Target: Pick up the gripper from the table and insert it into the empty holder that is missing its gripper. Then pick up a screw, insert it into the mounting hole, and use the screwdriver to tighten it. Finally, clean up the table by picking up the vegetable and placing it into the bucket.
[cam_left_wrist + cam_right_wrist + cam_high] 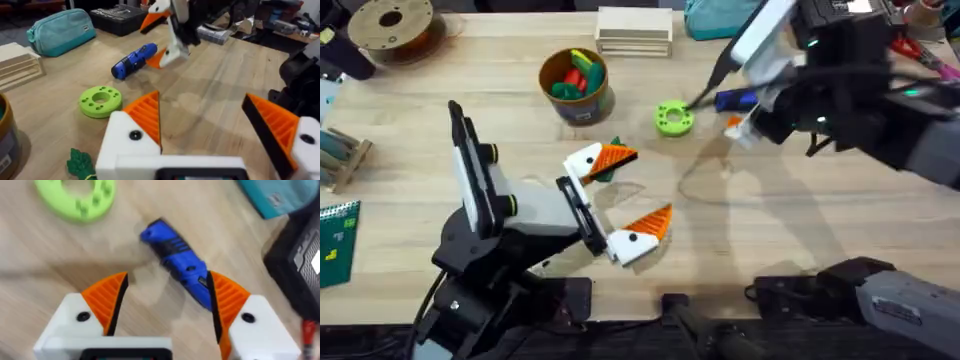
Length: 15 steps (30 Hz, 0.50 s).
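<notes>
1. The step in hand looks like fetching the screwdriver: the right tool hangs over it with its orange pads spread wide, nothing between them. The blue screwdriver lies flat on the surface, far side, beside the green ring.
2. To do it well, I judge the tool should turn so its pads straddle the handle across its width, not along it. At present the handle runs at a slant between the pads, nearer one of them.
3. Come down over the thick middle of the handle, away from the ends, so it does not pivot when lifted. Close only once both pads are level with it.
4. The left tool is also open and empty, hovering low over the middle of the surface; a green vegetable lies just beside it. Best to leave that arm parked while the right one works.
5. The bucket stands on the far side of the left tool and already holds red and green pieces.
6. Hard to make out: the right arm blocks the screwdriver in the overhead view, leaving just a blue scrap.
7. I cannot pick out any screw, holder or mounting hole; whether the green ring serves as one I cannot tell.
8. The screwdriver's tip is too blurred to judge which end is the bit.
</notes>
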Available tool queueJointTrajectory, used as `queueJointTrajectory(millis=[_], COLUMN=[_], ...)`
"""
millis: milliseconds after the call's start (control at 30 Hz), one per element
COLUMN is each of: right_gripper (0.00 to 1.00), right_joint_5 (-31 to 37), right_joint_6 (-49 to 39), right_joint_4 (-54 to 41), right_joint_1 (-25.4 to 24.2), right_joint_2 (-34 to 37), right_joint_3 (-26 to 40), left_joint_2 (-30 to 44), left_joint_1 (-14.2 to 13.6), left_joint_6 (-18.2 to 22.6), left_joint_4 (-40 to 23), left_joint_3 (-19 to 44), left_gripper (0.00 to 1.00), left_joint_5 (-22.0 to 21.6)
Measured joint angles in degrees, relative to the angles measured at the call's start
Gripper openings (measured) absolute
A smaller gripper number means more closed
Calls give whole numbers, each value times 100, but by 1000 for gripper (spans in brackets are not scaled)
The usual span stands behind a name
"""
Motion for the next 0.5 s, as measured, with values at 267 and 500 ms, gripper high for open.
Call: queueJointTrajectory(millis=[267, 500], right_gripper=[917, 918], right_joint_5=[-809, -983], right_joint_6=[1460, 2285], right_joint_4=[-80, -93], right_joint_1=[0, 0], right_joint_2=[-686, -705], right_joint_3=[85, 85], left_joint_2=[0, 139], left_joint_1=[0, 0], left_joint_6=[-2, -53], left_joint_4=[399, -841], left_joint_3=[-11, 822], left_gripper=[987, 987], left_joint_5=[-267, -1158])
